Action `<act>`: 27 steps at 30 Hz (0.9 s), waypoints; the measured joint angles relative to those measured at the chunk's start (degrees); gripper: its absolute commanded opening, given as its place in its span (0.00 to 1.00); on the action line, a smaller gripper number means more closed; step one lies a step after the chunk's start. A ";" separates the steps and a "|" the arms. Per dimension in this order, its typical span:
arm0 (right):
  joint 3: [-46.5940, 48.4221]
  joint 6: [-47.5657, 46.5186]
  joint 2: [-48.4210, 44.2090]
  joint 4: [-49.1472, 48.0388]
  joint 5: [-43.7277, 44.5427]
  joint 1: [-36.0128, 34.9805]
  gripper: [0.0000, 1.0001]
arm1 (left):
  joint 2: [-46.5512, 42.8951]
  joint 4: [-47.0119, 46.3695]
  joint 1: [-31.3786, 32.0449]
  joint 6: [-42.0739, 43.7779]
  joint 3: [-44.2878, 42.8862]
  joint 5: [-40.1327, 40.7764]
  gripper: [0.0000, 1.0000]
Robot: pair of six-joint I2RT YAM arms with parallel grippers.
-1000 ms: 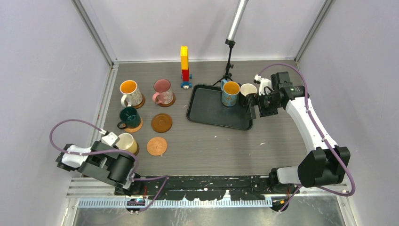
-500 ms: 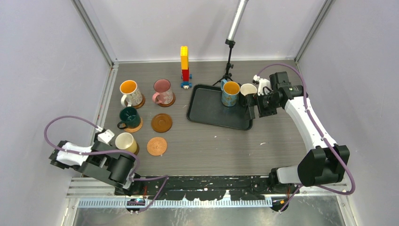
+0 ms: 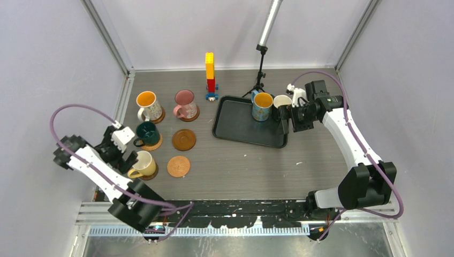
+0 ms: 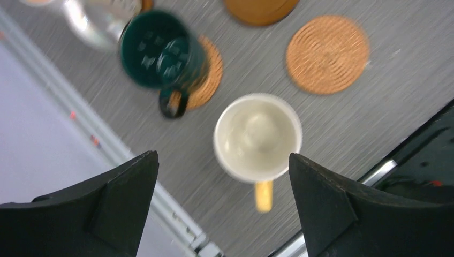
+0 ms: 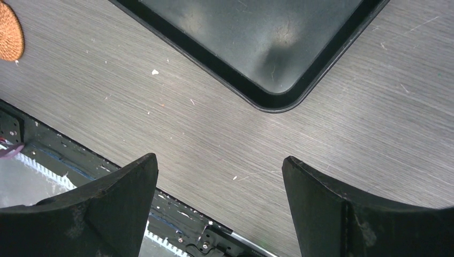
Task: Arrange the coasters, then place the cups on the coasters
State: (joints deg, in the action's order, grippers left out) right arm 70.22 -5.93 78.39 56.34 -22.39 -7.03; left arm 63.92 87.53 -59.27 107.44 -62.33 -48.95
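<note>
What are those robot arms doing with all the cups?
They're putting mugs on coasters. Four mugs already sit on coasters at the left; the left gripper hangs open over the cream mug. Two coasters are empty. The blue mug stands on the black tray, the white mug beside it, with the open right gripper close by.

The cream-yellow mug [image 4: 257,136] stands upright on a dark coaster [image 3: 151,174], directly beneath the left pincer [image 4: 223,157], with its handle toward the counter's near edge. Just beyond, the dark teal mug [image 4: 160,53] sits on a tan woven coaster [image 4: 206,80]. To that pincer's right lie an empty woven coaster [image 4: 327,53] and an empty glossy brown coaster [image 3: 183,139]. Farther off, the patterned mug [image 3: 147,104] and the pink mug [image 3: 184,103] rest on coasters. The blue mug [image 3: 262,105] and the white mug [image 3: 282,101] stand beside the right pincer [image 3: 284,119].
</note>
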 measured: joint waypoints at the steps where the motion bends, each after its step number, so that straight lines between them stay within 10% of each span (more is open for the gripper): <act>1: 0.28 0.00 0.17 -0.15 0.00 0.00 0.90 | -0.87 0.02 3.50 -3.80 -0.81 -0.31 0.94; 14: 4.94 0.52 4.28 -4.13 1.09 -0.04 0.90 | 9.11 -21.22 51.10 -58.62 -12.20 12.46 0.93; 27: 24.65 1.01 19.52 -11.54 6.12 -2.67 0.90 | 22.53 -32.48 78.99 -76.08 -19.04 20.92 0.96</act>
State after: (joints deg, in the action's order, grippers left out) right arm 94.87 -4.93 97.91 44.80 -16.27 -9.69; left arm 86.46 55.05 19.73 31.35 -81.36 -28.03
